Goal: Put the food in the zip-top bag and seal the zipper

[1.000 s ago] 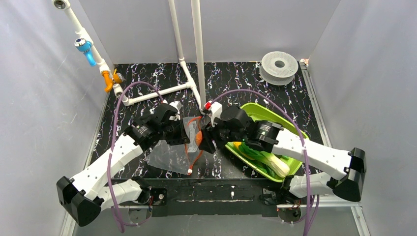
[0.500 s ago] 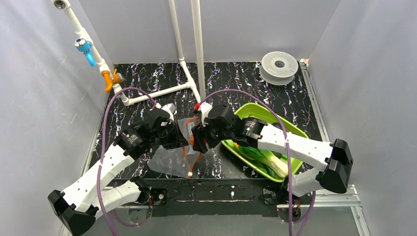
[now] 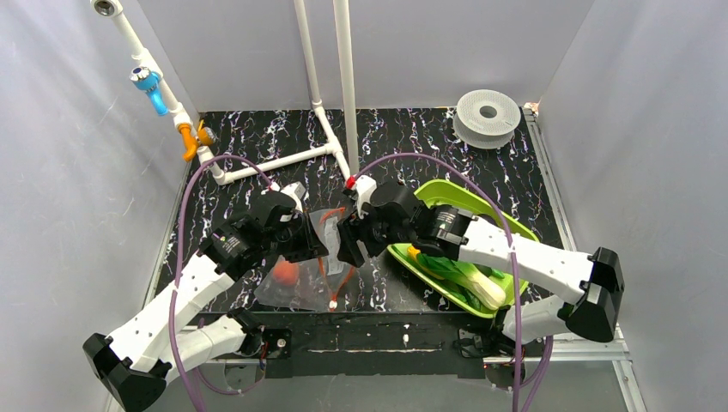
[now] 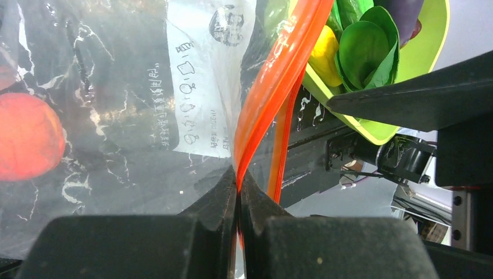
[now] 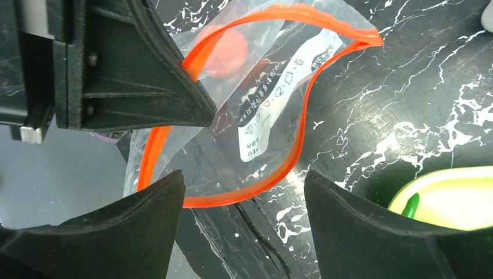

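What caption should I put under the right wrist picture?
Open right gripper hovers over the zip-top bag, tomato inside, left gripper pinching its zipper.

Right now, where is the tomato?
Seen from above, the tomato lies inside the clear bag, left of centre, near the left gripper pinching its orange strip.

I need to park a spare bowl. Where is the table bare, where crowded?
Bare: the back strip between the white pipe frame and the grey spool. Crowded: the middle and right, with the zip-top bag and the green tray.
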Tool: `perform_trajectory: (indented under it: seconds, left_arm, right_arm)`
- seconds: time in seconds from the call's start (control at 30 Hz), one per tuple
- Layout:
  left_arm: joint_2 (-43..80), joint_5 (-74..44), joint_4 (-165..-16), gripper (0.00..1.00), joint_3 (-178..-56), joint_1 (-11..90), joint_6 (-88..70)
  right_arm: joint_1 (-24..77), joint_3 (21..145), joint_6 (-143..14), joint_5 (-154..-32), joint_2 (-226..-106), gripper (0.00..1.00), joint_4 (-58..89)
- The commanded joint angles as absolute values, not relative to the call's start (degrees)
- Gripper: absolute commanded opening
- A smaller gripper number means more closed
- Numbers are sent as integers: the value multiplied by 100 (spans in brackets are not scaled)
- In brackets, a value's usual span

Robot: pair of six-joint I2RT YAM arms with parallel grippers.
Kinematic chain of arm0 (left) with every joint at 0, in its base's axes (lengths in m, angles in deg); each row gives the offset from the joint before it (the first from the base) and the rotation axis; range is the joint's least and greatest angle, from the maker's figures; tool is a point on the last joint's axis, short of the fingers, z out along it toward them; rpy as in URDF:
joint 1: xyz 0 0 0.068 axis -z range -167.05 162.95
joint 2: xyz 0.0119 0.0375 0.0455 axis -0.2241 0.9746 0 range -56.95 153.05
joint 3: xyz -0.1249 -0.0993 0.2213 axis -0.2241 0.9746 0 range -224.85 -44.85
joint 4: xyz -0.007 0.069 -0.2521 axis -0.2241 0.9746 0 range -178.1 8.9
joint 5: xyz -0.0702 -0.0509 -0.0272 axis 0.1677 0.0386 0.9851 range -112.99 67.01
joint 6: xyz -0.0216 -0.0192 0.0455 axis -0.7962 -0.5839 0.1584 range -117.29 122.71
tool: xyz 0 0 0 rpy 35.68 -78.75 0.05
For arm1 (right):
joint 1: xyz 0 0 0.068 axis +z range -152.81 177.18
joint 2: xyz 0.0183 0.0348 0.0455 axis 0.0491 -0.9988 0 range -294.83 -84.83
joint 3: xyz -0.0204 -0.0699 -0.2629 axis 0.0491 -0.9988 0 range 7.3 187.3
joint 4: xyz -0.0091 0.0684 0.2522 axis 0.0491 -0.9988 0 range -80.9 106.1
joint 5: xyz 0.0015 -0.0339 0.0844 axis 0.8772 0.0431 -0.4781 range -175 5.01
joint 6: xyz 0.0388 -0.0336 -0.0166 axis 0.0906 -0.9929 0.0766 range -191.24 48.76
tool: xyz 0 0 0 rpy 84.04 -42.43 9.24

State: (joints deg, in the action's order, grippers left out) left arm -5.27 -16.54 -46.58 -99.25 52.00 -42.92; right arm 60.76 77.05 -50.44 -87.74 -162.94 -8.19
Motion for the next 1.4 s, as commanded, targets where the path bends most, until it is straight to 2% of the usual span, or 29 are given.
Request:
perform_trajectory:
  seconds: [0.0,0.33,0.53,0.7,0.73,0.8,0.87,0.93,1.17,1.3,1.37]
  left_arm:
    - [-662,-1663,-4609,0,-9855,5158,-4282]
    - [-862,-1772,-4511,0,-9736,5155,-4305]
    - [-974,-1806,-4473,0,-9696,5155,-4325]
    - [-1073,-1759,-4530,0,-9660,5156,-4346]
    - [-1104,-1646,-4620,0,-9627,5154,-4344]
    - [-1102,-1584,-4604,0,-9635,5159,-4358]
    - [-1119,-1592,-4524,0,-9658,5154,-4374]
    - [-1138,-1560,-4486,0,-9662,5158,-4370]
    - [-975,-1505,-4540,0,-9747,5161,-4361]
    - [-860,-1428,-4608,0,-9763,5157,-4368]
    - [-866,-1431,-4609,0,-9761,5156,-4377]
  right_arm:
    - [6098,7909,-5146,-8330,-15910,80,-933]
    - [5677,7273,-5205,-7121,-14927,81,-1516]
    - [4639,6633,-4397,-6629,-14091,83,-1884]
    - [3030,6231,-3827,-6538,-13705,82,-2419]
    - [2268,6091,-3459,-6248,-13727,87,-2603]
    - [1297,5647,-2896,-6424,-13862,88,-2474]
    - [800,5333,-2675,-5982,-14198,98,-2349]
    - [407,5117,-3118,-5959,-14735,98,-1947]
    - [208,5352,-3850,-6970,-16101,98,-1617]
    - [365,5511,-3860,-7774,-16342,97,-1464]
    - [519,5556,-3856,-7806,-16343,97,-1440]
